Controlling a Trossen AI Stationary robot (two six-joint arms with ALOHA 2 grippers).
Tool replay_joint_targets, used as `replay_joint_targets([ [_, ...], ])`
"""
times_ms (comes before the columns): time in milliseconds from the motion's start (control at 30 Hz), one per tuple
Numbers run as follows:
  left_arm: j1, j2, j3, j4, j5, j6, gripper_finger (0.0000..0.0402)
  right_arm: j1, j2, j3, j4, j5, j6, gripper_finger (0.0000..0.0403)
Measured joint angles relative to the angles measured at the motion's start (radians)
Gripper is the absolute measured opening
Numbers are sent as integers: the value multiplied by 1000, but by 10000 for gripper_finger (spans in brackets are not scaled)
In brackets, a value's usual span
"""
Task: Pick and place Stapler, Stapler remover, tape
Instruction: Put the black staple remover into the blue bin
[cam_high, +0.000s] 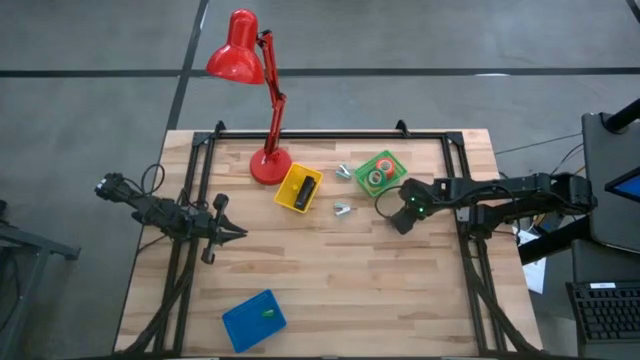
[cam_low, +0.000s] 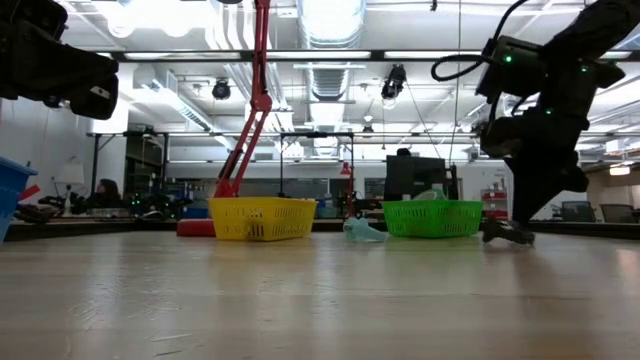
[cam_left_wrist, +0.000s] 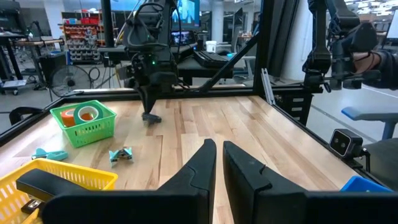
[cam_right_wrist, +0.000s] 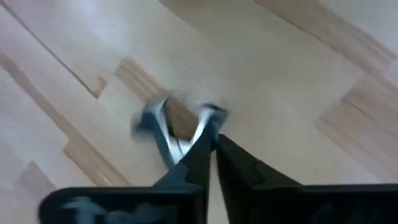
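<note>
Two dark robot arms reach over the pale wooden plank surface (cam_high: 330, 280), one from each side of the overhead frame. The right end effector (cam_high: 402, 222) sits right of centre, just below the green mesh basket (cam_high: 381, 172), and points down at the boards. In the right wrist view its fingers (cam_right_wrist: 193, 158) are drawn nearly together around one wing of a small silvery metal claw staple remover (cam_right_wrist: 171, 127), which lies on the wood. The low view shows that remover (cam_low: 507, 230) touching the surface under the arm at the right of the frame.

The green basket holds ring-shaped tape rolls; an orange one (cam_left_wrist: 67, 116) and a green one (cam_left_wrist: 87, 114) show clearly in the left wrist view. Left of it in the overhead frame sits the yellow square plastic basket (cam_high: 298, 188) with the slim black oblong stapler (cam_high: 305, 193) lying inside. Two more small silvery claw removers lie loose: one (cam_high: 343, 171) between the two baskets, one (cam_high: 341, 209) just below them.

The left end effector (cam_high: 228, 231) hangs at centre left, well apart from the baskets, its fingers (cam_left_wrist: 202, 165) narrowly parted and holding nothing. A red desk lamp (cam_high: 240, 50) stands at the top of the surface, its round base beside the yellow basket. A blue open plastic box (cam_high: 254, 320) rests near the bottom edge.
</note>
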Motion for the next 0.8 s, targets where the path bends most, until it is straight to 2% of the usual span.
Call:
replay_joint_targets([
  [200,0,0,-1,4,-10,8,35,16,0,0,52,-12,-25,9],
  [333,1,0,-3,76,-169,28,35,41,0,0,142,-37,-39,8],
  [467,1,0,-3,158,-180,-112,35,70,0,0,294,-77,-52,8],
  [667,1,11,-32,340,-177,-298,35,122,1,2,546,-83,-87,8],
  [800,2,55,-50,386,-185,-358,35,145,1,31,624,-80,-115,8],
])
